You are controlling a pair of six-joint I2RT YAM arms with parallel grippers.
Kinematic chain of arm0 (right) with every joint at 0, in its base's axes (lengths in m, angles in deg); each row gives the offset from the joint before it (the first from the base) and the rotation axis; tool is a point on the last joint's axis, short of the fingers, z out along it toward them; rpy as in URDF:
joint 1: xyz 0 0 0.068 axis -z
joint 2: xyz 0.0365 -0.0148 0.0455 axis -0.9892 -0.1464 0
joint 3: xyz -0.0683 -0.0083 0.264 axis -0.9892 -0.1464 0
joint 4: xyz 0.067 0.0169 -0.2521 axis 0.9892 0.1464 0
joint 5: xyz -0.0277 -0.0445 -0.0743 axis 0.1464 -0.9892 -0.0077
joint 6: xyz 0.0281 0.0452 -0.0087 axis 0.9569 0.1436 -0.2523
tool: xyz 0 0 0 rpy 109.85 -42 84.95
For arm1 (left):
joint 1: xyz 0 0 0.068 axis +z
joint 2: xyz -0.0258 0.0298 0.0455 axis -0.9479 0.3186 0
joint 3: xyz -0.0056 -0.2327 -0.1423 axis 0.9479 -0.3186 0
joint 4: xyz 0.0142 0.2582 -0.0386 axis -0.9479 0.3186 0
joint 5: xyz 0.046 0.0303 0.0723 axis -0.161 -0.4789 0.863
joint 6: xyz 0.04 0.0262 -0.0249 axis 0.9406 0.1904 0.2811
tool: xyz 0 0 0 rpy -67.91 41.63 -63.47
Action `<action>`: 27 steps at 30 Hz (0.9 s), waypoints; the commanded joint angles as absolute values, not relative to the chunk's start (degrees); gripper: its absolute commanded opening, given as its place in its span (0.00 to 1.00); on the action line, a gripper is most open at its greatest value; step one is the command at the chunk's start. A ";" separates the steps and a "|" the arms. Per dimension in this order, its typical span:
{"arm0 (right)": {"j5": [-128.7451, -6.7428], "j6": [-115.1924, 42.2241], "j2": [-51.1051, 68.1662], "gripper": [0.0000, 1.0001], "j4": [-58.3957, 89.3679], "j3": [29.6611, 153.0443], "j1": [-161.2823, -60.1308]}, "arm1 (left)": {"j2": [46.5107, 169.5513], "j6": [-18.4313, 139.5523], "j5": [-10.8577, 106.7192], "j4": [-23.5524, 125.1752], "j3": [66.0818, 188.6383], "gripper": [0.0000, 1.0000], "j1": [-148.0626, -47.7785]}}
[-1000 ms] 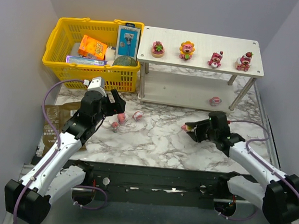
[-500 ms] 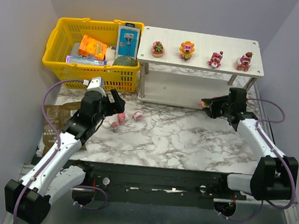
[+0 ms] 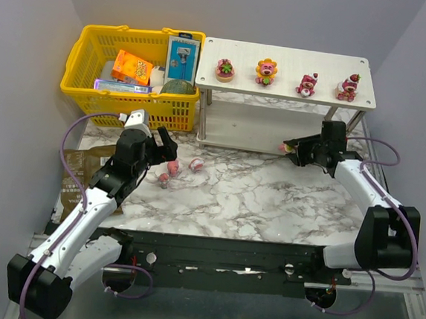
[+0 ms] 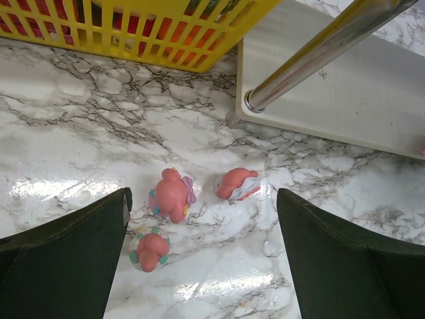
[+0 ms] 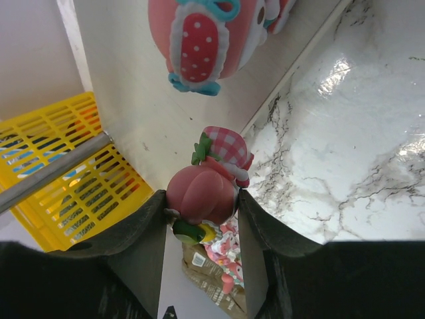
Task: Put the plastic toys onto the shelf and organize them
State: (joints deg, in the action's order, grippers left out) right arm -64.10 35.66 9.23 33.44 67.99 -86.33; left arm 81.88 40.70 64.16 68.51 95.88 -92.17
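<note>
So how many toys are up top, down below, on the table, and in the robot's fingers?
Toys on the shelf top: 4
Toy on its lower board: 1
Toys on the table: 3
Toy in the right fingers: 1
Total: 9

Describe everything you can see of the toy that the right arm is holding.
The held toy is a small, glossy, rounded pink plastic figurine. It wears a red-and-white checked cap with a green leaf and shows a little yellow and green lower down. Its face is hidden. The right gripper pinches it between two dark fingers at the shelf's lower tier, near another pink toy with a red dotted patch.
</note>
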 commanded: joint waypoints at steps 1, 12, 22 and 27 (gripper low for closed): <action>-65.19 36.24 8.14 0.33 35.72 70.56 -86.06 | 82.37 41.47 65.51 68.21 96.15 0.99 -91.99; -65.72 37.91 4.27 0.33 34.84 72.14 -86.06 | 82.28 41.55 65.86 68.38 96.15 0.99 -91.99; -65.54 39.84 2.87 0.33 30.71 71.09 -85.97 | 82.11 41.56 66.30 68.73 96.24 0.99 -91.90; -65.45 40.72 3.04 0.33 27.47 69.51 -85.97 | 82.02 41.73 66.56 68.74 96.15 0.99 -91.90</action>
